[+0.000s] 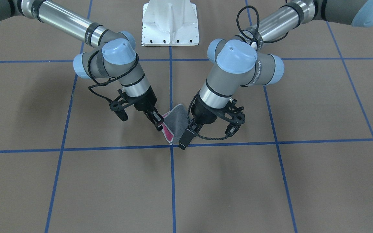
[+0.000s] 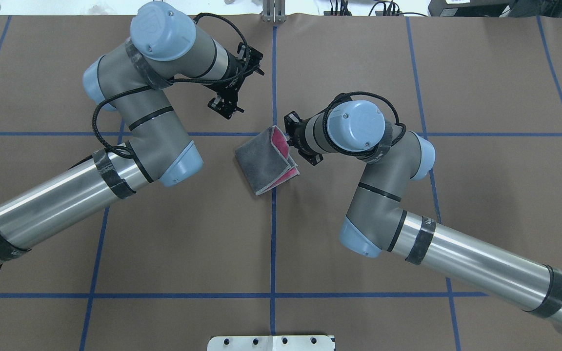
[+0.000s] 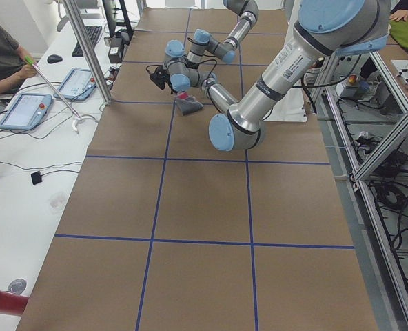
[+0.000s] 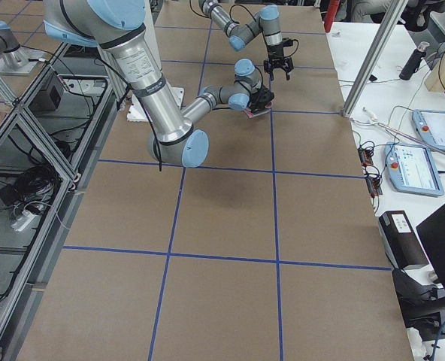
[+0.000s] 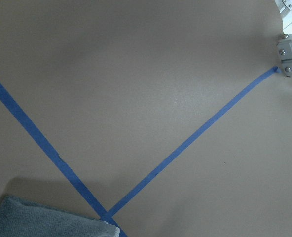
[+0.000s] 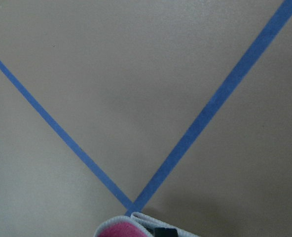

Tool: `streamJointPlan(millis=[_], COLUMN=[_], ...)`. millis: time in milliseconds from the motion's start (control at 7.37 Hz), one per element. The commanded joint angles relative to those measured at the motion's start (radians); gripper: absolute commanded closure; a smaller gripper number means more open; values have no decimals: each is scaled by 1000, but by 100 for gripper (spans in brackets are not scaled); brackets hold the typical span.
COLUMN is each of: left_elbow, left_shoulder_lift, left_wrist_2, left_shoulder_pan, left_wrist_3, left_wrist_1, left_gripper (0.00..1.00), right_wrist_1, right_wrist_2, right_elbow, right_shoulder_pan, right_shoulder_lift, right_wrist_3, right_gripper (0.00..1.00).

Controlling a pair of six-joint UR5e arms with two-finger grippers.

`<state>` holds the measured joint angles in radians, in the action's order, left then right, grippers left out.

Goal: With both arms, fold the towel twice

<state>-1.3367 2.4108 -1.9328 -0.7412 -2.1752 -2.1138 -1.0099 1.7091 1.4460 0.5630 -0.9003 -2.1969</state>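
towel [image 2: 261, 163]: folded over with the dark grey face out. Pink shows between the parted layers along the edge on the robot's right. It lies on the brown table [image 2: 188, 234], across the central blue tape line [image 2: 273, 234], just on the robot's side of a tape crossing [image 1: 172, 146].
right gripper [image 1: 158, 125]: at the towel's pink-showing edge, fingers pressed together on it. The pinched edge is raised a little off the table. The right wrist view shows pink cloth and light edging around a black fingertip [image 6: 164, 232].
left gripper [image 2: 225, 106]: fingers look spread and hold nothing. It hangs above the table, beyond the towel on the side away from the white pedestal base [image 1: 170, 22] and toward the robot's left, apart from the cloth. The left wrist view shows only a grey corner of the towel at its lower left, with no fingers in view.
arms: the right arm [image 2: 456, 253] and left arm [image 2: 56, 204] both bend inward toward the towel, one from each side.
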Motion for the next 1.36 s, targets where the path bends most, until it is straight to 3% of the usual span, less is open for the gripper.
streamJointPlan(millis=[0, 407, 815, 1222], left_elbow=[1, -1, -1, -2], left_shoulder_lift=[1, 5, 5, 5], left_wrist_2=[0, 0, 0, 0], left_shoulder_pan=[0, 2, 0, 0], left_wrist_3=[-2, -6, -6, -6], left_wrist_1=[0, 1, 3, 6], left_gripper=[1, 1, 1, 1], right_wrist_1=[-64, -92, -92, -24], right_wrist_2=[35, 44, 44, 44], right_elbow=[69, 77, 65, -14], right_shoulder_pan=[-2, -44, 1, 9], right_shoulder_lift=[-20, -42, -42, -17], right_wrist_3=[0, -1, 2, 6], right_gripper=[100, 100, 100, 100])
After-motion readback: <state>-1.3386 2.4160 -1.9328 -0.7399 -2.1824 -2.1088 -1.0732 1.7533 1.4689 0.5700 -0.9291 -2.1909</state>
